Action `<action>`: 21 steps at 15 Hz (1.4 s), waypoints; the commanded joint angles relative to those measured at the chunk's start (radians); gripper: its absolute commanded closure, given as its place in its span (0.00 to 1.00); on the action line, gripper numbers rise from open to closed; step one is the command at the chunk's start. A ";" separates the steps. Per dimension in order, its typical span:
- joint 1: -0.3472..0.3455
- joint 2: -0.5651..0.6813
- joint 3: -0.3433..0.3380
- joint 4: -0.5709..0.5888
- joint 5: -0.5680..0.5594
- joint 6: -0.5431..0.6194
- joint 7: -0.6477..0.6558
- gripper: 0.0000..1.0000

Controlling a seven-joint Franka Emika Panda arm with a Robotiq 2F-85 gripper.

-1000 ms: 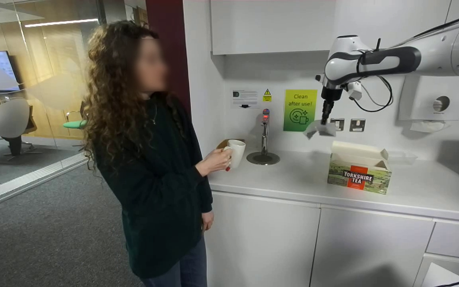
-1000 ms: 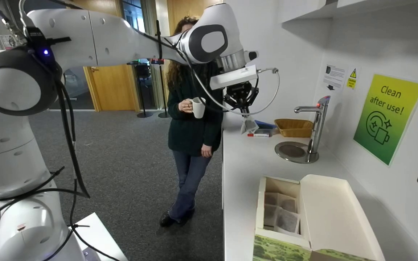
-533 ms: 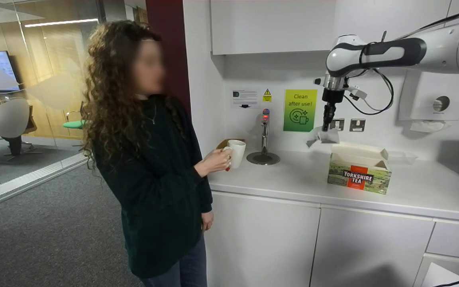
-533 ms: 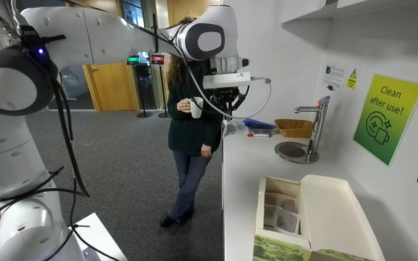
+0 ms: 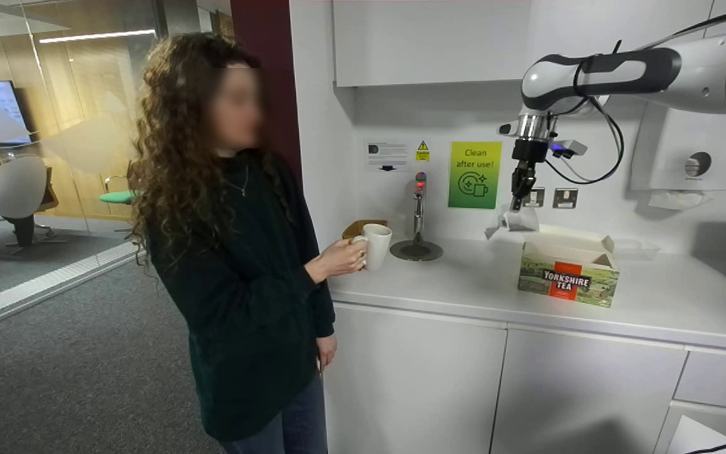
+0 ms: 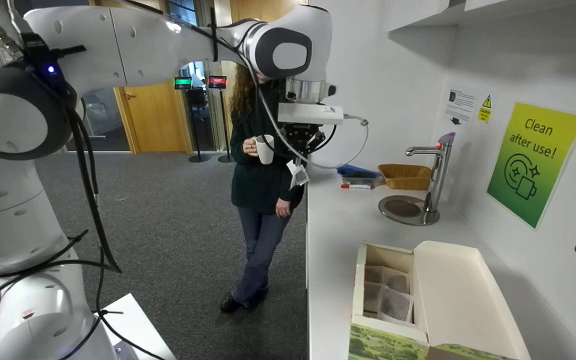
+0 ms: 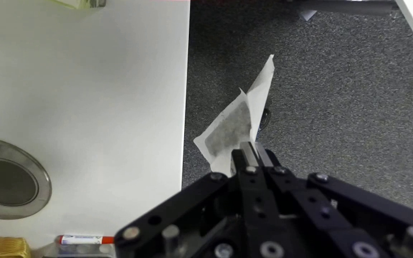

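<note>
Clenched black fingers [image 7: 247,154] with grey tips are grasping one folded white paper tea bag [image 7: 228,130], and I am watching its two flat panels splaying outward from my black metal gripper [image 7: 254,145]. Dark grey speckled carpet [image 7: 342,107] is spreading below, and in the wrist view I am seeing the tea bag hanging just beyond the right edge of a long white counter [image 7: 127,107]. My white, jointed arm [image 6: 93,47] is reaching in from the left in an exterior view. A curly-haired woman [image 5: 243,302] in dark green is standing to the left of the counter in both exterior views. In an exterior view, an open cardboard Yorkshire Tea box [image 6: 390,345] printed with green fields is standing at the near end, its lid [image 6: 463,295] leaning right. Farther off, a chrome tap [image 6: 440,172] is rising over a round metal drain [image 6: 402,206], and beyond it to the left a tan woven basket [image 6: 408,181] is sitting. The woman is holding a tall white mug [image 6: 266,150] to the left of the tea bag in both exterior views. A red-and-white marker pen [image 6: 355,186] is lying near the basket, and more tea bags [image 6: 397,304] are resting inside the box.
</note>
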 commanded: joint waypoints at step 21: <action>-0.012 0.077 0.010 0.084 0.049 0.101 0.023 0.74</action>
